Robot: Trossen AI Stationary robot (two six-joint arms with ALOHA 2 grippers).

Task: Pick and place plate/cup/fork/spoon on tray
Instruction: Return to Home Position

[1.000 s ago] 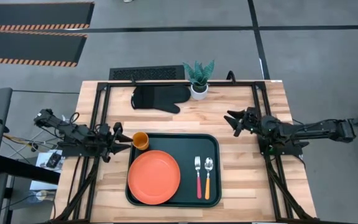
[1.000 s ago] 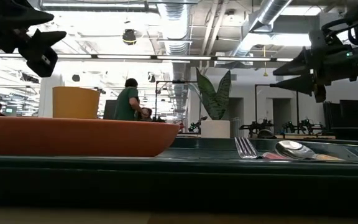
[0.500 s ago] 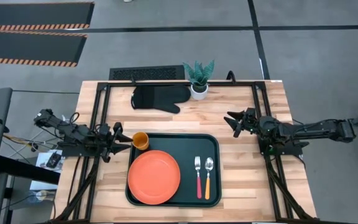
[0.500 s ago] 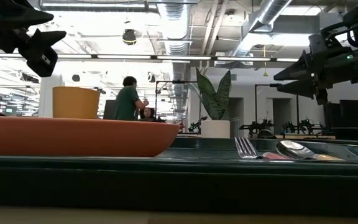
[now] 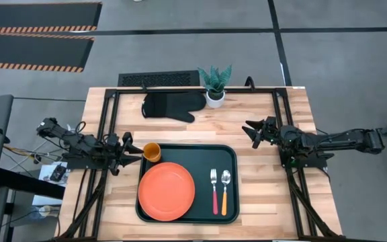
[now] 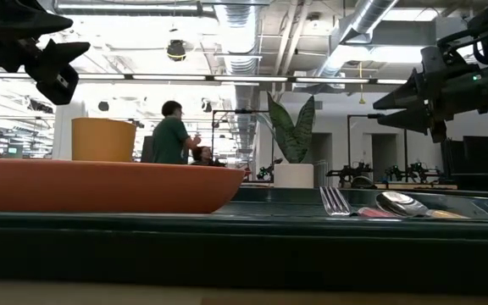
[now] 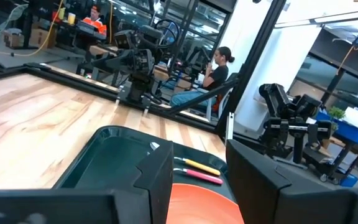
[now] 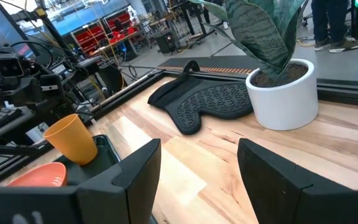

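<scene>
The dark green tray (image 5: 230, 158) lies on the table's near middle. On it rest the orange plate (image 5: 166, 191) at the left, the orange-yellow cup (image 5: 152, 152) upright in the far left corner, and the fork (image 5: 214, 191) and spoon (image 5: 224, 191) side by side at the right. My left gripper (image 5: 134, 153) is open and empty, just left of the cup, above the table. My right gripper (image 5: 251, 132) is open and empty, right of the tray's far right corner. The cup also shows in the right wrist view (image 8: 72, 139).
A black oven mitt (image 5: 170, 106) lies at the table's far middle. A white pot with a green plant (image 5: 215, 97) stands to its right. A black metal frame (image 5: 109, 121) runs along the table's edges. Bare wood shows right of the tray (image 5: 267, 195).
</scene>
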